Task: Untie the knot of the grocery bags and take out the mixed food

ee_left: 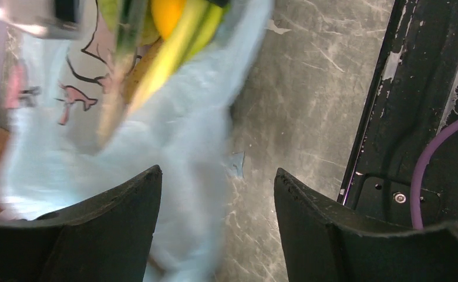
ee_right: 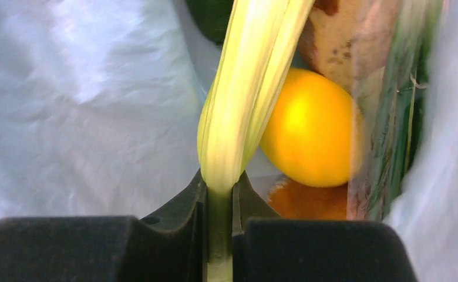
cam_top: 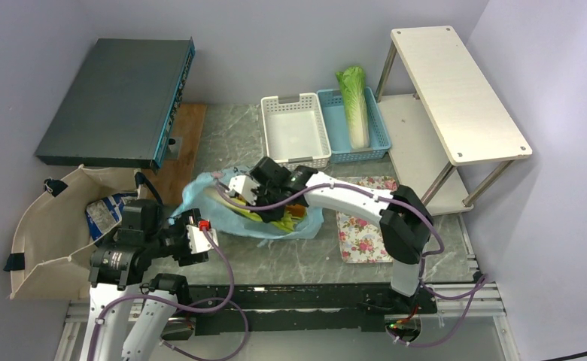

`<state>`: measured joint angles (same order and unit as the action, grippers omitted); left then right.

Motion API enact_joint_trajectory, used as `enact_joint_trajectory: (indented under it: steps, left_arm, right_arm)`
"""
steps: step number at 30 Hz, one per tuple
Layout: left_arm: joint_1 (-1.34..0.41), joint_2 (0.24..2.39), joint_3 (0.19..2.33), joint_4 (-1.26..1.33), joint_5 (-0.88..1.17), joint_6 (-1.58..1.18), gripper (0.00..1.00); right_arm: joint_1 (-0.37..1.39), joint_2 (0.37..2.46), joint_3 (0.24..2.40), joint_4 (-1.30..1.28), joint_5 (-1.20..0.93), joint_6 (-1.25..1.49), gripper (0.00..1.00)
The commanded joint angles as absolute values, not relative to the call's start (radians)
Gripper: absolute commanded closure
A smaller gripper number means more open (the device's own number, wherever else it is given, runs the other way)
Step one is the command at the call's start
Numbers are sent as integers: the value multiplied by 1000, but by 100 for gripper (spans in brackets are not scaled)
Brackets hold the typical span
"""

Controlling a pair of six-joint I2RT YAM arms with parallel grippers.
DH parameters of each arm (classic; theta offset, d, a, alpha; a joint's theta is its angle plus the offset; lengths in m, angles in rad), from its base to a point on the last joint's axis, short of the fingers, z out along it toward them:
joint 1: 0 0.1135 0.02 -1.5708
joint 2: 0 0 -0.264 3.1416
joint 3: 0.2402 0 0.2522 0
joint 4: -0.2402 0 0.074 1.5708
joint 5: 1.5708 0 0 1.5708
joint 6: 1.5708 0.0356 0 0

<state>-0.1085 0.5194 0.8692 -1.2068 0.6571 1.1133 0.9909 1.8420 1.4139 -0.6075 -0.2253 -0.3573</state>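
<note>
The right pincer (ee_right: 219, 191) is clamped on a pale-green stalk (ee_right: 247, 88) inside the light-blue bag (cam_top: 198, 192) on the table (cam_top: 290, 259). The left pincer (ee_left: 218, 188) gapes wide over the bag's near edge.

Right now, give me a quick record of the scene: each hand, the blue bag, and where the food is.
left hand: open, light-blue bag plastic lying between its fingers
right hand: shut on a pale green stalk, reaching into the bag
light-blue bag: lying opened on the table, food inside
seen in bag: the stalk, an orange round item
napa cabbage: in the blue basket
canvas tote: at the left, chip bag inside
</note>
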Motion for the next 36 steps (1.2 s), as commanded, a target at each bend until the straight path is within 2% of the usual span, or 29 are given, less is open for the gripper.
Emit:
enact_joint_trajectory:
  steps: [1, 8, 14, 21, 23, 29, 32, 36]
  left_arm:
    - [-107, 504, 850, -1168, 672, 1118, 27]
    - [-107, 477, 819, -1161, 645, 1102, 26]
    - [-107, 453, 804, -1173, 640, 1117, 25]
    - [-108, 453, 818, -1171, 644, 1092, 26]
    - [-107, 457, 823, -1163, 641, 1075, 25]
    - [-107, 464, 843, -1125, 677, 1005, 24]
    - [-107, 474, 925, -1118, 767, 962, 22]
    - [-108, 532, 1088, -1099, 891, 813, 12]
  right_arm:
    - [991, 1792, 1572, -796, -220, -372, 100]
    - [991, 1826, 1703, -1039, -215, -401, 100]
    - [990, 1799, 1651, -1048, -184, -450, 100]
    - [989, 1787, 1857, -1133, -153, -434, 100]
    - [979, 1719, 1794, -1112, -149, -423, 100]
    - [973, 1466, 1432, -902, -146, -464, 100]
    - [969, 1410, 1393, -823, -213, -471, 100]
    - [969, 1357, 1352, -670, -366, -441, 100]
